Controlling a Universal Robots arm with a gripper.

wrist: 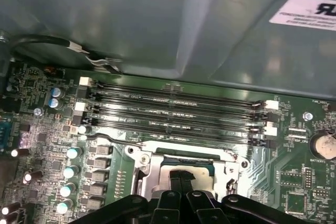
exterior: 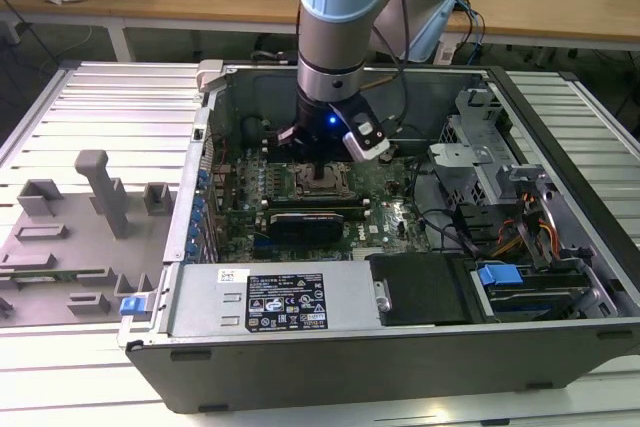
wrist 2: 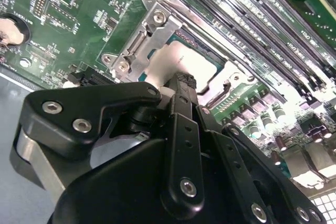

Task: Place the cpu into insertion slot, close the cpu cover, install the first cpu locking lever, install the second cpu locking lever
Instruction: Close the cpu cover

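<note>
Green motherboard [wrist 2: 79,24] below: cpu [wrist 2: 181,59] (silver top) lies just under the hand [wrist 2: 181,81].

Work table [exterior: 100,97]: pale grey, ribbed metal slats, running across the frame from left to right. On it, centre to right: open computer case [exterior: 300,367], lying on its side. At left: grey fixture tray [exterior: 70,247] with upright posts and pockets.
</note>
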